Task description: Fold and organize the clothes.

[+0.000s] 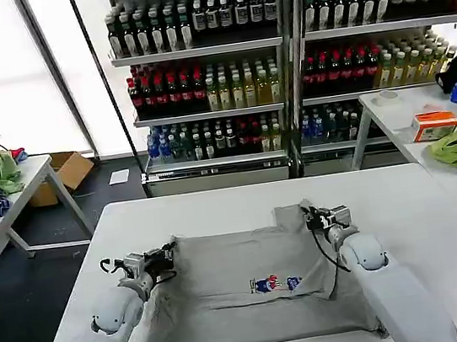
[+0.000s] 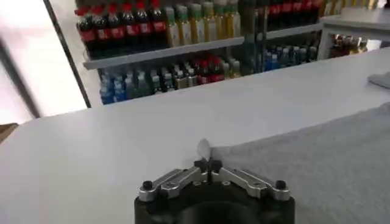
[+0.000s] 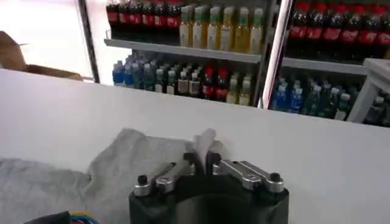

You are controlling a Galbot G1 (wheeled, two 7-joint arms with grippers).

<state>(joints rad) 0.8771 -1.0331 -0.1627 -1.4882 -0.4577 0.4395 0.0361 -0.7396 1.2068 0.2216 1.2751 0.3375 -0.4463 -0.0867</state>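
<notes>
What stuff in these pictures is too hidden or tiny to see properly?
- Head view: the T-shirt's near right corner, behind the right arm.
- Head view: the little chest print, too small to tell what it pictures.
- Left wrist view: the left end effector, shut on the T-shirt's edge; the grip point is hidden by its fingers.
- Right wrist view: the right end effector, likewise.

The head camera looks down from above at the white counter (image 1: 436,193); each wrist camera sits low behind its fingers, facing the drink shelves (image 1: 280,53) all three share.

Grey print T-shirt (image 1: 245,288) lies spread, seemingly part-folded.
</notes>
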